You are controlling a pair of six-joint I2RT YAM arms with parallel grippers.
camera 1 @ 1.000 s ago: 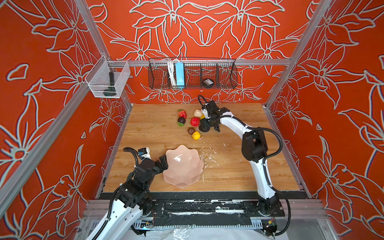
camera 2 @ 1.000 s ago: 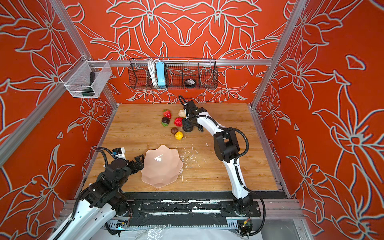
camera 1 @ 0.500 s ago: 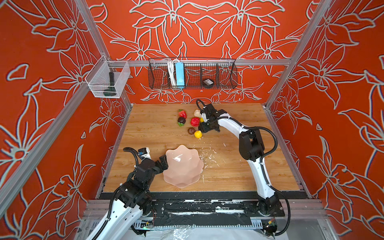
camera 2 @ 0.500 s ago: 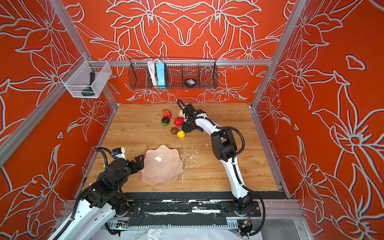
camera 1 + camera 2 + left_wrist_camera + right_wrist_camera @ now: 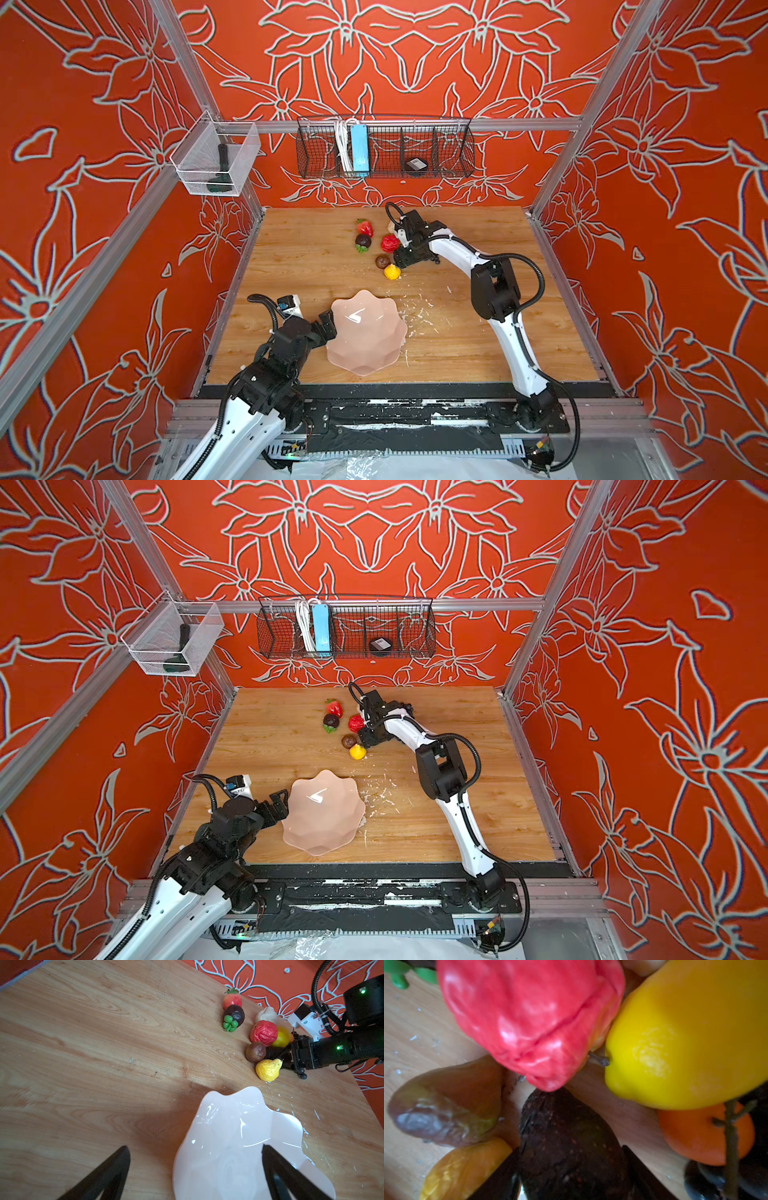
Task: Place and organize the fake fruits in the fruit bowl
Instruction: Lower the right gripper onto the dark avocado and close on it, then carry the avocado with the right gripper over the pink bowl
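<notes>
— Where does everything sit on your screen?

— In both top views I see the fruit bowl (image 5: 365, 332) low in the middle of the table (image 5: 291, 257). My left gripper (image 5: 194, 1147) is at its left rim, one finger over the bowl and one over bare table.

— And the fruit?

— It's bunched above the bowl, well apart from it. The strawberry (image 5: 365, 227) is uppermost, the mangosteen (image 5: 363, 241) just below it, the apple (image 5: 389, 243) to their right and the yellow pear (image 5: 392, 272) lowest. At the bunch's right edge the avocado (image 5: 566, 1122) lies between my right gripper's (image 5: 570, 1150) fingers, both touching it.
</notes>
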